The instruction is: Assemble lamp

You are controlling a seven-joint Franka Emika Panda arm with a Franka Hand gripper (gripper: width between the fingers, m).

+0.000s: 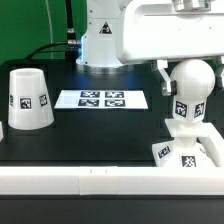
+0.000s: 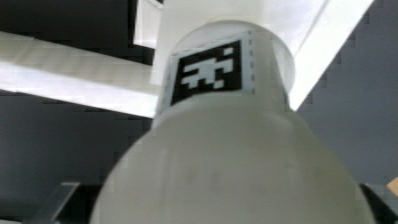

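At the exterior view's right, the end effector (image 1: 189, 72) is grasping the bulb (image 1: 189, 100) by its rounded top. The bulb is standing upright on the base (image 1: 185, 152) at lower right. The shade (image 1: 28, 100) is sitting far left on the bench (image 1: 100, 135).

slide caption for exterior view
Jaws either side of the bulb upright on the base, shade apart at the exterior view's left.

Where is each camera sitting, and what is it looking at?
Exterior view: sits off the arm, facing it across the table; sees the shade, marker board, bulb and base; the arm and gripper show.
Wrist view: sits on the wrist, looking at the bulb up close; dark fingers show beside it.
Both share the tagged bulb.
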